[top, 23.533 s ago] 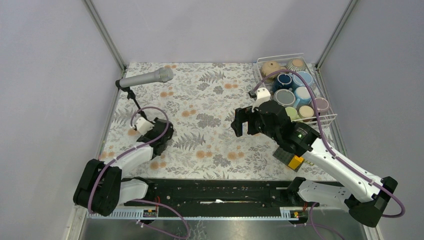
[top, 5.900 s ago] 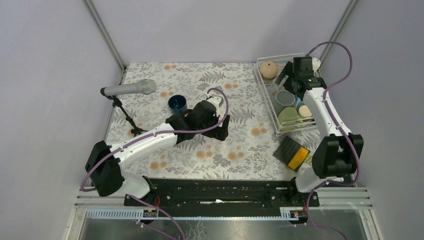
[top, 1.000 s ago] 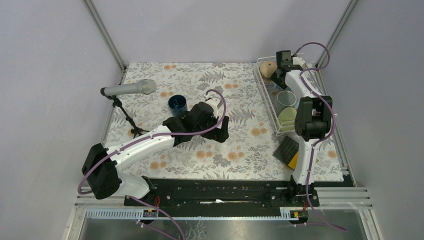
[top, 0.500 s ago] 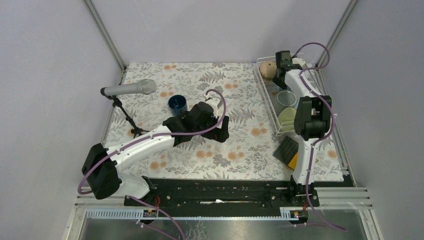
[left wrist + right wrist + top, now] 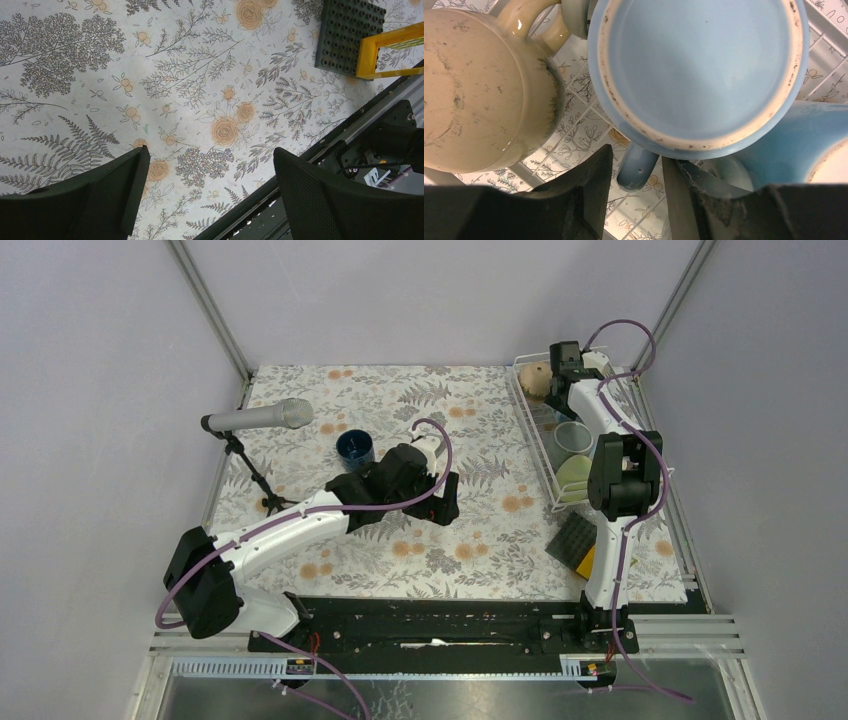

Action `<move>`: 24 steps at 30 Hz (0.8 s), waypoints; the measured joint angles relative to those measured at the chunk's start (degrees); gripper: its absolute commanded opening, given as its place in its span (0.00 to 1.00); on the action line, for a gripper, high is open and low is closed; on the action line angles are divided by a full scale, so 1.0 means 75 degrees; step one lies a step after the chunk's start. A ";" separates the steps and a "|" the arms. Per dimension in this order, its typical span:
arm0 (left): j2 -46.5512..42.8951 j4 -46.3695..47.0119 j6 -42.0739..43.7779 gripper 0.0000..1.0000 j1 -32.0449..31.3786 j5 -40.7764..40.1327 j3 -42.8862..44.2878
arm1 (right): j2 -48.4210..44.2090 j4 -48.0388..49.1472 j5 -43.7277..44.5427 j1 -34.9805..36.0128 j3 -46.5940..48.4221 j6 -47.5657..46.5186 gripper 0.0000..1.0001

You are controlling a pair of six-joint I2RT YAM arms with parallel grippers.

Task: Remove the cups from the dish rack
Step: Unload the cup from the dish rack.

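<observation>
Mid-grab on another mug, I reckon. The right gripper (image 5: 636,162) is down at the far end of the dish rack (image 5: 537,447), fingers part-way apart either side of the handle (image 5: 636,179) of an upturned light blue mug (image 5: 696,70), just beside the tan mug (image 5: 479,85). I can't tell if it's actually pinching. One dark blue mug (image 5: 354,448) is already out on the bench (image 5: 400,400). The left gripper (image 5: 207,190) hangs wide apart, empty. Next up is a firm squeeze on that handle, then a straight lift clear of the neighbours.

Dish rack (image 5: 541,455), white wire, far right, holds inverted light blue cup (image 5: 694,65) beside tan cup (image 5: 474,85); dark blue cup (image 5: 354,448) stands upright, centre-left, outside
</observation>
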 measured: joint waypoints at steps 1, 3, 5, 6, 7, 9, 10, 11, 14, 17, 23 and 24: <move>0.0000 0.0003 0.0000 0.99 0.0000 0.0000 0.0000 | 0.0000 -0.0017 0.0000 0.0000 0.0015 0.0000 0.48; 0.0000 0.0000 0.0000 0.99 0.0000 0.0003 0.0000 | 0.0017 -0.0149 0.0000 0.0000 0.0099 0.0006 0.46; 0.0000 0.0003 -0.0003 0.99 0.0000 0.0009 0.0000 | 0.0102 -0.0318 -0.0003 -0.0003 0.0315 0.0017 0.42; 0.0000 0.0003 0.0000 0.99 0.0000 0.0012 0.0000 | 0.0143 -0.0353 -0.0003 -0.0003 0.0388 0.0017 0.40; 0.0000 0.0000 -0.0003 0.99 0.0000 0.0020 0.0000 | 0.0187 -0.0391 0.0009 -0.0009 0.0449 0.0015 0.38; 0.0000 0.0003 -0.0003 0.99 0.0000 0.0023 0.0000 | 0.0239 -0.0420 0.0032 -0.0009 0.0513 0.0032 0.35; 0.0000 0.0003 -0.0003 0.99 0.0000 0.0026 0.0000 | 0.0245 -0.0455 0.0058 -0.0009 0.0519 0.0047 0.32; 0.0000 0.0003 -0.0003 0.99 0.0000 0.0029 0.0000 | 0.0245 -0.0527 0.0070 -0.0009 0.0533 0.0055 0.29; 0.0000 0.0017 0.0000 0.99 0.0000 0.0035 -0.0009 | 0.0245 -0.0568 0.0105 -0.0009 0.0545 0.0044 0.15; 0.0000 0.0052 -0.0003 0.99 0.0000 0.0050 -0.0017 | 0.0245 -0.0629 0.0137 -0.0009 0.0545 0.0041 0.00; 0.0000 0.0070 -0.0003 0.99 0.0000 0.0055 -0.0067 | 0.0219 -0.0705 0.0195 -0.0009 0.0536 0.0041 0.00; 0.0000 0.0079 -0.0003 0.99 0.0000 0.0055 -0.0067 | 0.0201 -0.0717 0.0204 -0.0009 0.0527 0.0038 0.00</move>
